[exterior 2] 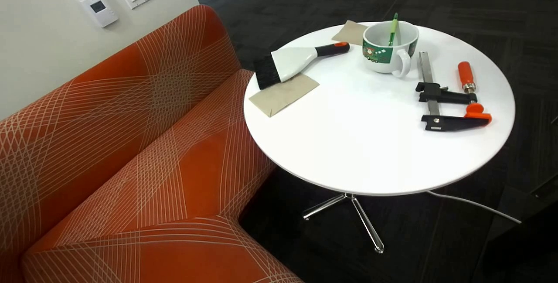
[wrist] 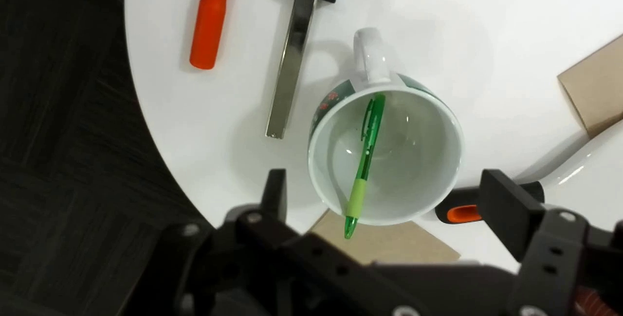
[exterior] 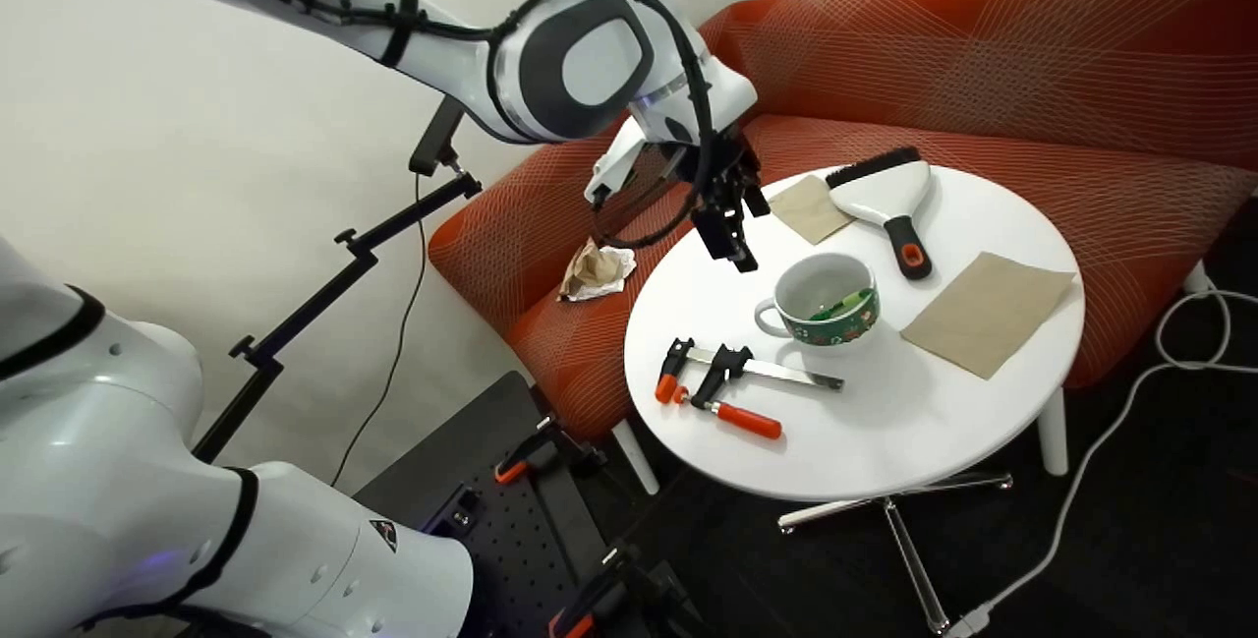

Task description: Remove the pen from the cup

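Pen [wrist: 365, 164] leans out of the cup [wrist: 409, 165], wrist view's centre, likely too long to lie flat; gripper [wrist: 387, 194], lower frame, gapes empty.

We see round white table [exterior: 889, 446]. On it we count upright patterned cup [exterior 2: 382, 52]; orange-handled clamp [exterior 2: 451, 97] lying near cup; brush [exterior 2: 298, 60] lying with bristles [exterior 2: 267, 73] overlapping one brown sheet [exterior 2: 285, 95]; second brown sheet [exterior: 988, 314] just beside cup, on side away from clamp.
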Robot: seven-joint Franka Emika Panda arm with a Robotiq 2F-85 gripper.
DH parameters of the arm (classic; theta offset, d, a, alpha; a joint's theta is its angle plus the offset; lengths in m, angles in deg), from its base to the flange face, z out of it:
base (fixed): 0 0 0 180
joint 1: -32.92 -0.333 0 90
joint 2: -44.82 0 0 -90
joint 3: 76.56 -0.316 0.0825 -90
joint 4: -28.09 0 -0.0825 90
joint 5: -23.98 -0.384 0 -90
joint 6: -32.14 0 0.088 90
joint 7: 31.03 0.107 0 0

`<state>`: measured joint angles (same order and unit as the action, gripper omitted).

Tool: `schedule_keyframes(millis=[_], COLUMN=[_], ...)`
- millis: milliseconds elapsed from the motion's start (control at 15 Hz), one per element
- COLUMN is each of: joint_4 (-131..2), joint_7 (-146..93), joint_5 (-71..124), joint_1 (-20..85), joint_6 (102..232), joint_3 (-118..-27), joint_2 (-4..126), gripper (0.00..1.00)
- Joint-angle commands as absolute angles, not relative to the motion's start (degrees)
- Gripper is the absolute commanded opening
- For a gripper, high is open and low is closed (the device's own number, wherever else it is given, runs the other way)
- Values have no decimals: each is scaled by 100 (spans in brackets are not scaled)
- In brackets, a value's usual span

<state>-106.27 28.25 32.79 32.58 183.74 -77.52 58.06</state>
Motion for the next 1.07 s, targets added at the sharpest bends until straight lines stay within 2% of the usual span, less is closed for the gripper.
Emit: schedule_keyframes(millis=[0, 67, 133, 267, 400, 600, 733, 1000], joint_4=[-10169, -10065, -9959, -9785, -9617, -9384, -9256, -9008], joint_7=[3077, 3107, 3129, 3174, 3136, 3135, 3125, 3122], joint_5=[3215, 3194, 3179, 3124, 2995, 2854, 2760, 2648], joint_1=[2929, 2857, 2786, 2675, 2608, 2515, 2483, 2428], joint_6=[18630, 18661, 18677, 18684, 18658, 18607, 18593, 18591], joint_3=[-7383, -7295, -7215, -7094, -7019, -6904, -6850, -6748], joint_2=[6465, 6621, 6767, 6996, 7203, 7503, 7680, 8003], gripper=[100, 100, 94, 66, 57, 52, 56, 55])
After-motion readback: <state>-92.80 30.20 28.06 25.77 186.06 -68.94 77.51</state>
